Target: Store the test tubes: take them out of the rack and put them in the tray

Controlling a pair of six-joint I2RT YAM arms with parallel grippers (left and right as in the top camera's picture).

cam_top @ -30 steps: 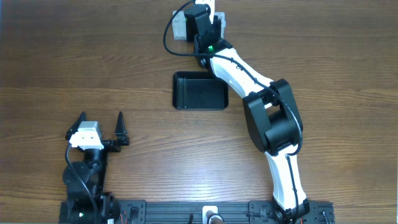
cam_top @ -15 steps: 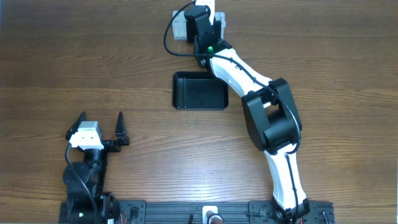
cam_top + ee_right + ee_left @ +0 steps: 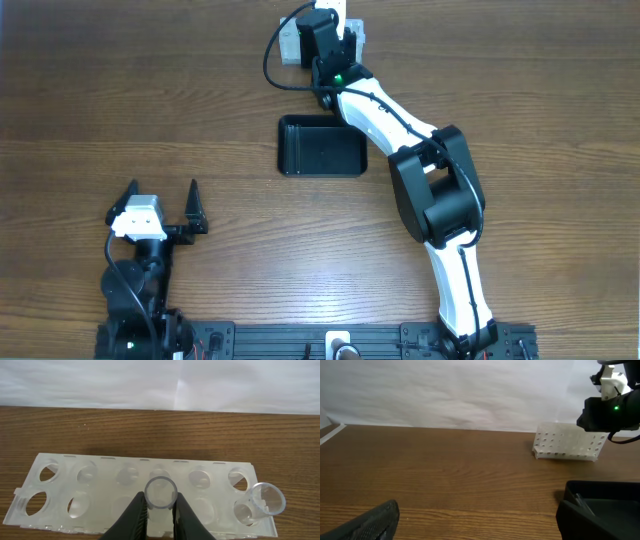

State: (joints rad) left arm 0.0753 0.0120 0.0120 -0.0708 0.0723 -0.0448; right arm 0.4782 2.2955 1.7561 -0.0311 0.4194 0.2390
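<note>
- Rack (image 3: 100,482) of clear plastic stands at the far edge of the wooden table (image 3: 150,100), just beyond the black tray (image 3: 320,150).
- The right gripper (image 3: 160,506) is above the middle of the rack. Its pincer is narrow and holds one clear test tube (image 3: 160,492) upright by the top.
- I cannot tell whether this tube's lower end is in a hole.
- A second test tube (image 3: 266,499) stands in a corner hole of the rack.
- The left gripper (image 3: 161,188) is near its own base, well apart from the tray, with the pincer wide and holding nothing.
</note>
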